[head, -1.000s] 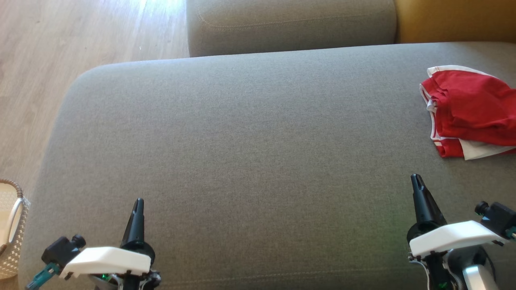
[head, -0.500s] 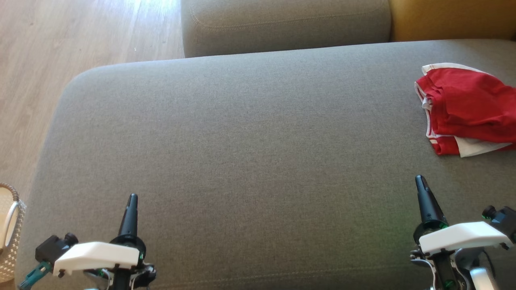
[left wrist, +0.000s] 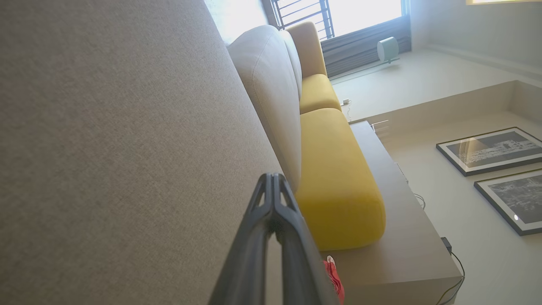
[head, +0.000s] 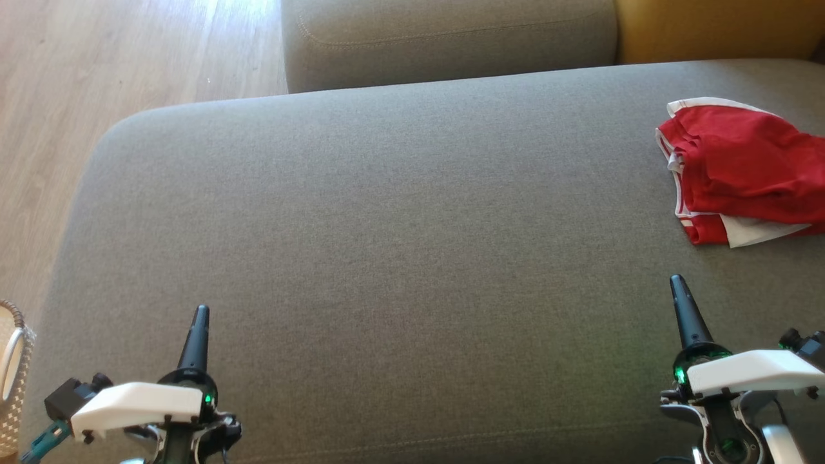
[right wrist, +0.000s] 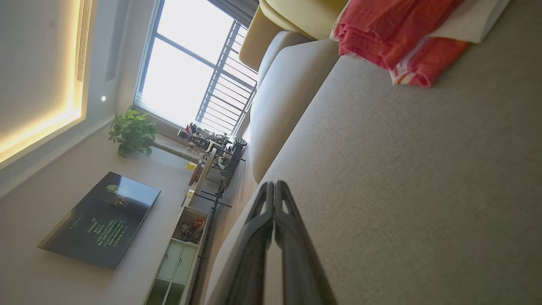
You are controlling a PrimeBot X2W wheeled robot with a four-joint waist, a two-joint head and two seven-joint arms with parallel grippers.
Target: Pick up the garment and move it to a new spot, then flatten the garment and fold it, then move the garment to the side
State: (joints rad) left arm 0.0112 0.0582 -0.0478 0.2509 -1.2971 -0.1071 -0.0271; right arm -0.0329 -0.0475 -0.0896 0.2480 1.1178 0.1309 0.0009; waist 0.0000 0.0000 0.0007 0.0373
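The garment (head: 741, 167) lies loosely folded at the far right of the grey sofa seat (head: 387, 225), red with a white sleeve and striped trim; its print is hidden. The right wrist view shows the garment (right wrist: 381, 29) at the top, a stretch of seat away from the fingers. A red sliver of the garment (left wrist: 334, 275) peeks out beside the left fingers. My left gripper (head: 201, 310) is shut and empty over the seat's front left, far from the cloth. My right gripper (head: 677, 281) is shut and empty, a short way in front of the garment.
A grey back cushion (head: 451, 38) and a yellow cushion (head: 709, 29) stand behind the seat. Wooden floor (head: 97, 64) lies to the left, with a woven basket (head: 9, 386) at the lower left edge. The seat's left end is rounded.
The whole picture has slid a little left and up, so the camera has moved. Both grippers sit slightly higher in view and stay shut. The garment lies as before.
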